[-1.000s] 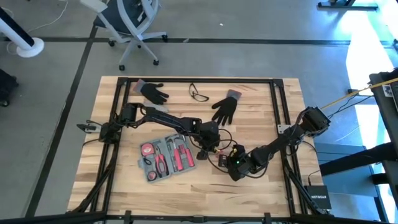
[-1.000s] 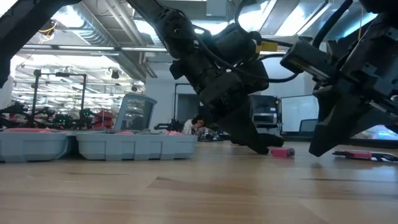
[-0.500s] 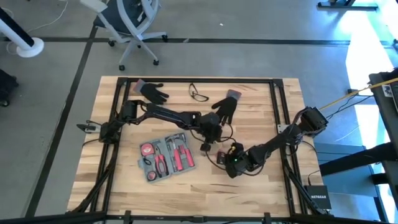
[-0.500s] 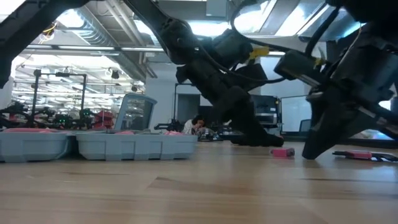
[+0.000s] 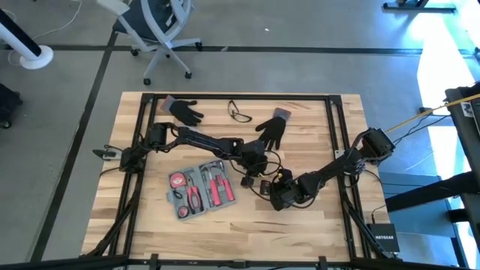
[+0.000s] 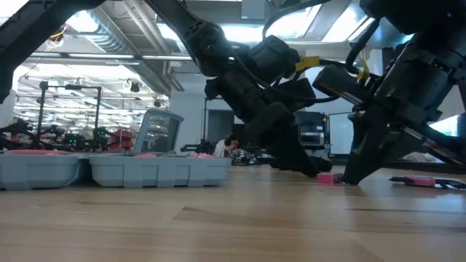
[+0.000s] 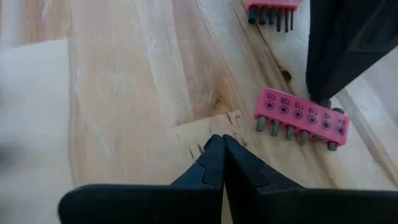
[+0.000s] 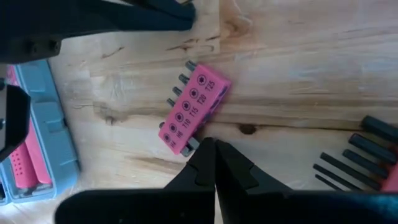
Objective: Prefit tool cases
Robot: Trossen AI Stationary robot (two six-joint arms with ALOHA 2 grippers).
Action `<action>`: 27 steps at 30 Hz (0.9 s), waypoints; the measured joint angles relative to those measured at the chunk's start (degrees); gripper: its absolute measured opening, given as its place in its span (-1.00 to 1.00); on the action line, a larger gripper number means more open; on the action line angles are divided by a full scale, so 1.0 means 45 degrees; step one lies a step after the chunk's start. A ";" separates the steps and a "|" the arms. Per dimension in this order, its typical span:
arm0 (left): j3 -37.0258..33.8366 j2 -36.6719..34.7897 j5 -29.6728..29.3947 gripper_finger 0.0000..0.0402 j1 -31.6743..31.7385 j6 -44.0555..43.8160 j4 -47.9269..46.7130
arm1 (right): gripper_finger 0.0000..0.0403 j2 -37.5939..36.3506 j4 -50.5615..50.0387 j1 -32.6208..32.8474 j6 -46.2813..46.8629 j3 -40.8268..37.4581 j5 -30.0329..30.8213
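Beside pink bit holder (image 8: pixel 193 109): right gripper (image 8: pixel 214 149) closed, empty.

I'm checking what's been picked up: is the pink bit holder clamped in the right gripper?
No: the right gripper is shut on nothing, its tips beside the pink bit holder, which lies flat on the table.

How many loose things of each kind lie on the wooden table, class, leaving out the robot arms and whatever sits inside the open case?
Black fabric gloves: 2
Thin-framed safety glasses: 1
Open blue-grey plastic tool case: 1
Pink plastic bit holder with a row of metal bits: 1
Pink holder of dark hex keys: 1
Total: 6
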 joint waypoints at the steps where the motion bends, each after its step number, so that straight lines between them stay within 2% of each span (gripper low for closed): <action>1: 0.0000 -0.0004 0.0000 -1.00 -0.0010 -0.0022 -0.0055 | -1.00 0.0000 0.0000 0.0004 0.0004 0.0000 0.0052; 4: -0.0007 -0.0005 0.0019 -1.00 -0.0015 0.0160 0.0059 | -1.00 0.0005 0.0012 0.0005 0.0015 -0.0003 0.0122; 11: -0.0027 -0.0005 -0.0145 -1.00 -0.0251 -0.0755 0.0100 | -1.00 0.0017 0.0228 0.0005 0.0321 -0.0025 0.0247; 17: 0.0016 -0.0112 -0.1525 -1.00 -0.0268 -0.0068 -0.0672 | -1.00 0.0024 0.0219 0.0000 0.0321 -0.0026 0.0313; 22: 0.0002 -0.0318 -0.1307 -1.00 0.0382 -0.0562 -0.1600 | -1.00 0.0024 0.0253 0.0000 0.0321 -0.0024 0.0320; 27: -0.0033 -0.0330 -0.0678 -1.00 0.0613 -0.0054 -0.1813 | -1.00 0.0024 0.0311 0.0000 0.0320 -0.0024 0.0317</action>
